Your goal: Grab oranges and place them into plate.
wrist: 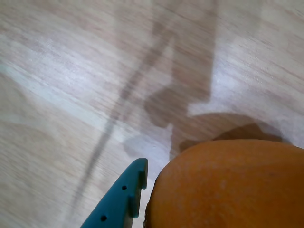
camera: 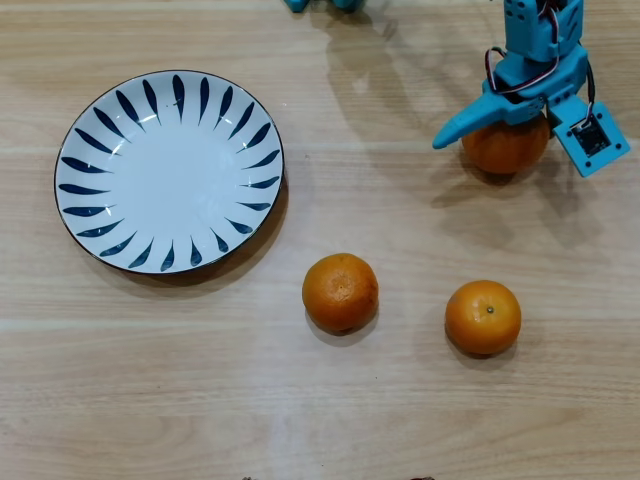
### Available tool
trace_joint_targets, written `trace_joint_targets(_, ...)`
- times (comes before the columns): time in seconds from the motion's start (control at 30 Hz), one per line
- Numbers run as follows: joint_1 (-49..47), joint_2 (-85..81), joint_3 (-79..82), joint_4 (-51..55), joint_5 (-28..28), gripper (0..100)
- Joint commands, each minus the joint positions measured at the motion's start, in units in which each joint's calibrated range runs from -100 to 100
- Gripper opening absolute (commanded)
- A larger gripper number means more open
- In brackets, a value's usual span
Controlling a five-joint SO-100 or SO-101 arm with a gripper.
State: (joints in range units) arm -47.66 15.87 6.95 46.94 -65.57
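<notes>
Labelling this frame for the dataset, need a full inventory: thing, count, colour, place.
plate: 1, white with dark blue rim strokes, overhead view's left, empty.
loose oranges: 2, orange, on the table below centre; one nearer the plate, one to its right.
third orange: 1, orange, upper right, under the gripper; fills the wrist view's lower right.
table: 1, light wood.
gripper: 1, teal, straddling the third orange; whether it grips cannot be told.

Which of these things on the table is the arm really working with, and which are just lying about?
Part of the job: the plate; the orange under the gripper; the middle orange; the right orange; the gripper.

Just lying about: nothing besides the wooden table.
</notes>
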Motion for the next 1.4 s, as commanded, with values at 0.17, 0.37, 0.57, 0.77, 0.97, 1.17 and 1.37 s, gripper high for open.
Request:
trace_joint_targets(0.17,-0.41,-2.43,0.16,-0.83,-0.29,66)
trace_joint_targets(0.37,-0.57,-2.43,0.34,-0.49,-0.35,38)
trace_joint_targets(0.57,-0.65,-2.34,0.34,-0.4,-0.35,29)
trace_joint_targets(0.77,-0.65,-2.85,0.16,-0.4,0.12,29)
trace_joint_targets(0.97,0.32,-11.22,2.33,1.23,3.05,29)
trace_joint_targets(1.17,6.21,-23.56,7.4,6.39,9.01,29)
trace_joint_targets(1.37,15.24,-38.35,15.82,8.19,17.95,29)
